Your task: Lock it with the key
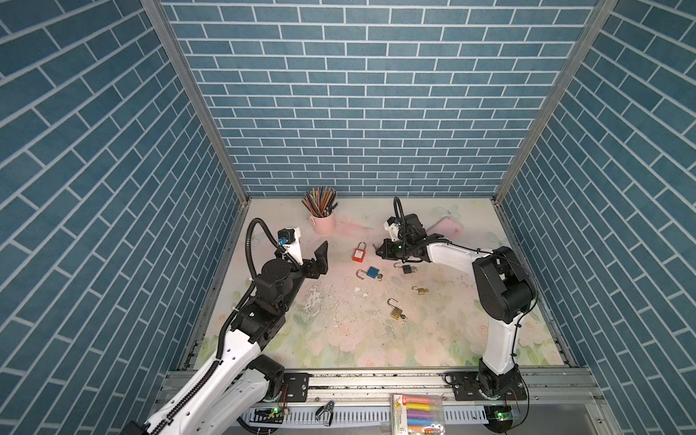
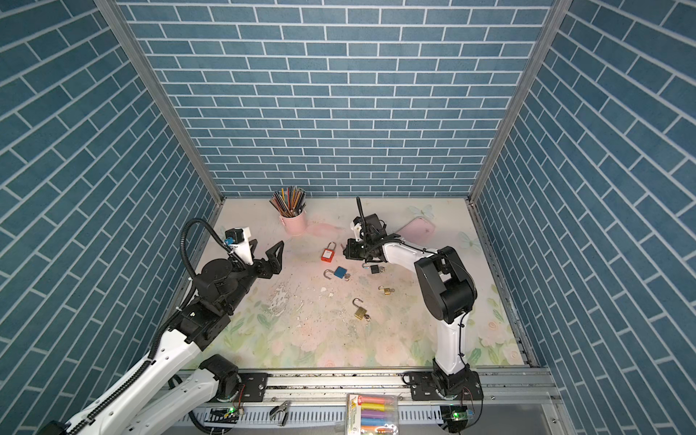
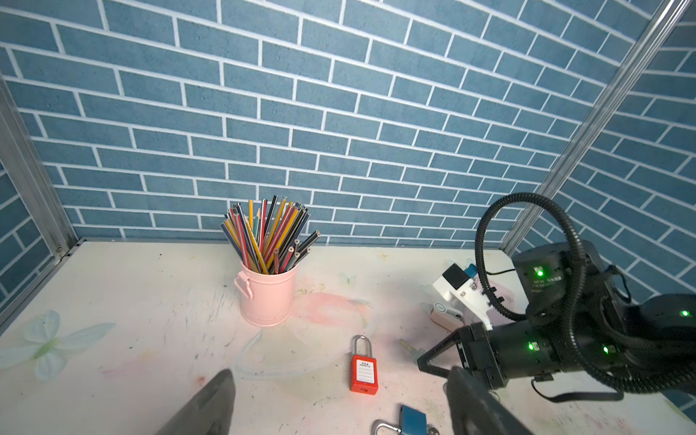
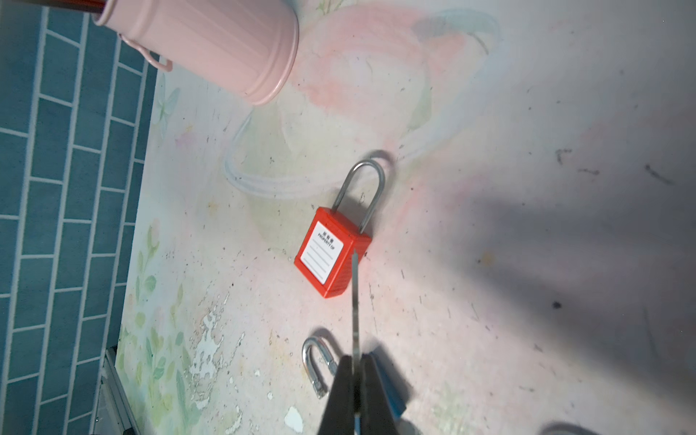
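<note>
Pinching thin flat metal key [image 4: 354,301], right gripper [image 4: 354,363] faces boxy red padlock [image 4: 331,256]; left gripper [image 1: 318,260] splayed

Table [image 1: 339,339]: floral, scuffed.
Back: pencil cup [image 1: 323,223], pink case [image 1: 449,227].
Middle: red padlock [image 1: 359,253], blue padlock [image 1: 371,272], black padlock [image 1: 407,269].
Nearer: small brass padlock [image 1: 421,290], large brass padlock [image 1: 396,312].
</note>
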`<state>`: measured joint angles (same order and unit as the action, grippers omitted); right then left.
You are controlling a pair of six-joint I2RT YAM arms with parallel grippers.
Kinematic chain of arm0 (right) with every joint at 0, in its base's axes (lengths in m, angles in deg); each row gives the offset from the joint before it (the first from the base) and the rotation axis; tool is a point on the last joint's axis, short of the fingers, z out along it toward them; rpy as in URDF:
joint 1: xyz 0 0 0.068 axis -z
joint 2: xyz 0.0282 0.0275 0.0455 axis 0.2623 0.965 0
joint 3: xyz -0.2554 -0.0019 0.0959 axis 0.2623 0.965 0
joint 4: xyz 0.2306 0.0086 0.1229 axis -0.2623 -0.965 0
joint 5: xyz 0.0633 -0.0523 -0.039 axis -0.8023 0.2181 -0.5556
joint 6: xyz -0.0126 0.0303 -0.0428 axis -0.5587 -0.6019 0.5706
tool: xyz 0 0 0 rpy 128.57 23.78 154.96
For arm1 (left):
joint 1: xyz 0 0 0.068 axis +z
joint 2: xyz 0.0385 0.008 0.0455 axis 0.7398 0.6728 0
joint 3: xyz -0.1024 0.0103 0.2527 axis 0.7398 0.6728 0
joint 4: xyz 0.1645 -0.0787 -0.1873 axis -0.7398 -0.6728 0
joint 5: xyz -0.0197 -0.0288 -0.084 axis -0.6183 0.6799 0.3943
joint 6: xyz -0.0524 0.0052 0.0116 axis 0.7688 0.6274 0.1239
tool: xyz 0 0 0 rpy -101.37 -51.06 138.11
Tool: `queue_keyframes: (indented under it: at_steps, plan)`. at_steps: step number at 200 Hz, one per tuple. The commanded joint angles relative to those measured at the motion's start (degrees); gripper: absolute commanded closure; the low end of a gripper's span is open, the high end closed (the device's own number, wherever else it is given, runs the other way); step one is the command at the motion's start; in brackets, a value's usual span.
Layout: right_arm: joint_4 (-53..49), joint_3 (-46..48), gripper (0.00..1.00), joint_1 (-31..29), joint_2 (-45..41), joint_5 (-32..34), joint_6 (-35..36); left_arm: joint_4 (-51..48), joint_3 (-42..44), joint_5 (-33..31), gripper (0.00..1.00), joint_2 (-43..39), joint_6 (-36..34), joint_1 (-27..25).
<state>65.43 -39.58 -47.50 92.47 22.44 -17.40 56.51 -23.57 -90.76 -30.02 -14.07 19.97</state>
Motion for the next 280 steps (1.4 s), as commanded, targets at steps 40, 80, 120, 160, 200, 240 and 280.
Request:
queue_keyframes:
  at_steps: [40, 80, 120, 160, 200, 240, 280]
  plan:
    - [-4.88, -5.85, 0.98, 0.31, 6.38, -1.38, -0.14, 0.6, 0.43, 1.57, 0.12, 2.01, -1.9, 0.43]
    - [-3.9, -7.56, 0.95, 0.3, 9.06, -3.18, -2.04, -0.33, -0.24, 3.74, 0.12, 3.52, -2.89, 0.43]
    - [-4.05, -9.29, 0.93, 0.1, 11.06, -4.32, -2.74, -1.23, -0.33, 4.32, 0.12, 4.91, -2.45, 0.89]
    - [-4.41, -10.93, 0.9, -0.3, 12.57, -4.78, -3.01, -1.1, -0.24, 4.79, 0.12, 5.1, -2.42, 1.34]
    - [-4.24, -11.67, 0.87, -0.39, 13.25, -4.96, -3.31, -1.03, -0.09, 5.43, 0.12, 5.29, -2.42, 2.21]
    - [-4.13, -12.08, 0.87, -0.49, 13.58, -5.31, -3.19, -0.71, 0.02, 6.61, 0.12, 5.39, -2.02, 3.22]
    - [-3.97, -12.13, 0.86, -0.38, 11.82, -4.7, -3.12, -0.55, 0.2, 5.86, 0.12, 5.38, -1.36, 3.53]
